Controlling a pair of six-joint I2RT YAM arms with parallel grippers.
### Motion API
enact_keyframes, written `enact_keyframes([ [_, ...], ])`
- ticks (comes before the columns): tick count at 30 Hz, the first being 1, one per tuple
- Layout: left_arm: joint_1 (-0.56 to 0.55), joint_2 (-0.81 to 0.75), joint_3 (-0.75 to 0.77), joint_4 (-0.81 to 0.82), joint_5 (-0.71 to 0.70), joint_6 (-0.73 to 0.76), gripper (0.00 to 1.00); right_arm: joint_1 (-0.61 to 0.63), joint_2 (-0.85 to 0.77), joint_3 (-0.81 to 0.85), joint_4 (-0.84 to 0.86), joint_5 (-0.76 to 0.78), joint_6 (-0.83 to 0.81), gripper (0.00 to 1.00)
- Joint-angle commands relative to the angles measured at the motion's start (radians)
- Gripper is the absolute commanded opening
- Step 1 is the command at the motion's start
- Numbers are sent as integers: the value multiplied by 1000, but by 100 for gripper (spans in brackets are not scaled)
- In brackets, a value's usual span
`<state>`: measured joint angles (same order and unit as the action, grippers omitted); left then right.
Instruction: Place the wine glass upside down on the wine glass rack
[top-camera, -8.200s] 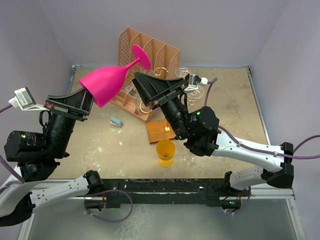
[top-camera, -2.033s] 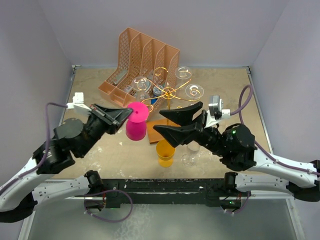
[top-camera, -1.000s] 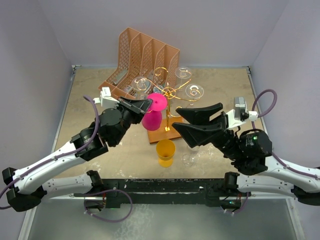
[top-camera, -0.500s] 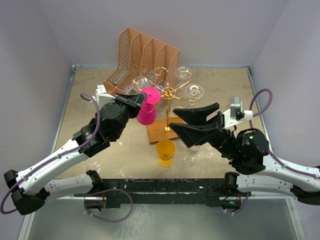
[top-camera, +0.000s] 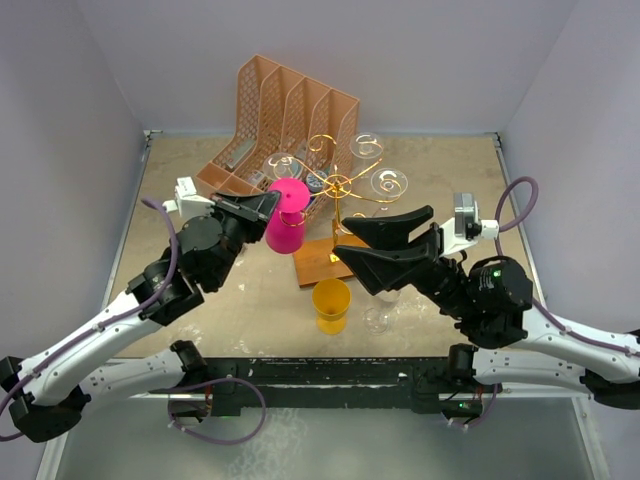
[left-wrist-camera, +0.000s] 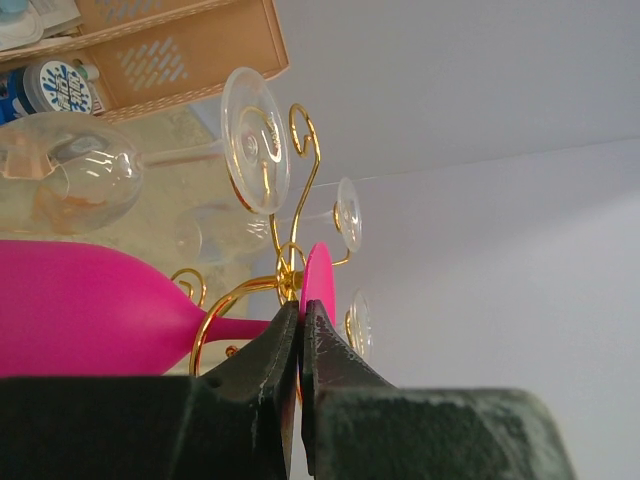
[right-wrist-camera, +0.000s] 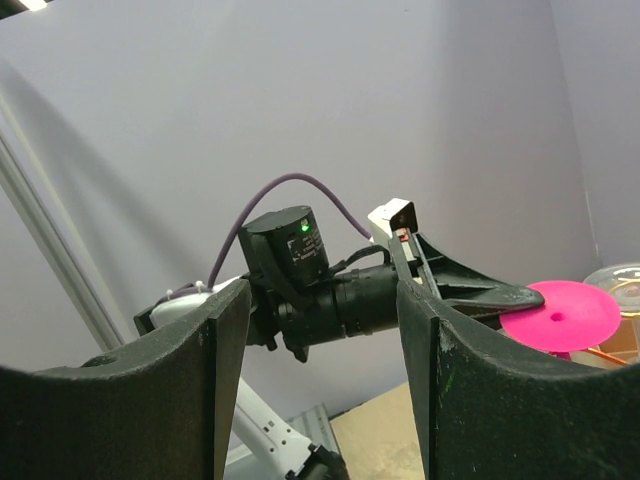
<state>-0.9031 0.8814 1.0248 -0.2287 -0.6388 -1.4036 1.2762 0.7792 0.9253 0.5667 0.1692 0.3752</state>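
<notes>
L pincer (top-camera: 270, 203) clamped on pink wine glass (top-camera: 284, 232) foot beside rack (top-camera: 339, 185); R pincer (top-camera: 356, 247) apart.

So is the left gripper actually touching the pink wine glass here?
Touching. The left wrist view shows the left gripper shut on the rim of the pink foot of the wine glass, which runs down between its fingertips.

We see a wine glass (top-camera: 285, 228) in solid magenta. The rack (top-camera: 338, 185) is shiny gold wire on a plain brown base (top-camera: 318, 262). The organizer (top-camera: 290, 100) at the far edge is peach, with a grid of small holes. The cup (top-camera: 331, 303) towards the near edge is orange-yellow. The desk (top-camera: 450, 180) is mottled beige with paler patches.
</notes>
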Motion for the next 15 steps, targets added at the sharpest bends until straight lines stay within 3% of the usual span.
enact_keyframes([
  [1, 6, -39, -20, 8, 20, -11, 0, 3, 1, 7, 46, 25, 10, 63],
  [15, 6, -78, -47, -17, 111, -15, 0, 3, 18, 6, 39, 65, 37, 62],
])
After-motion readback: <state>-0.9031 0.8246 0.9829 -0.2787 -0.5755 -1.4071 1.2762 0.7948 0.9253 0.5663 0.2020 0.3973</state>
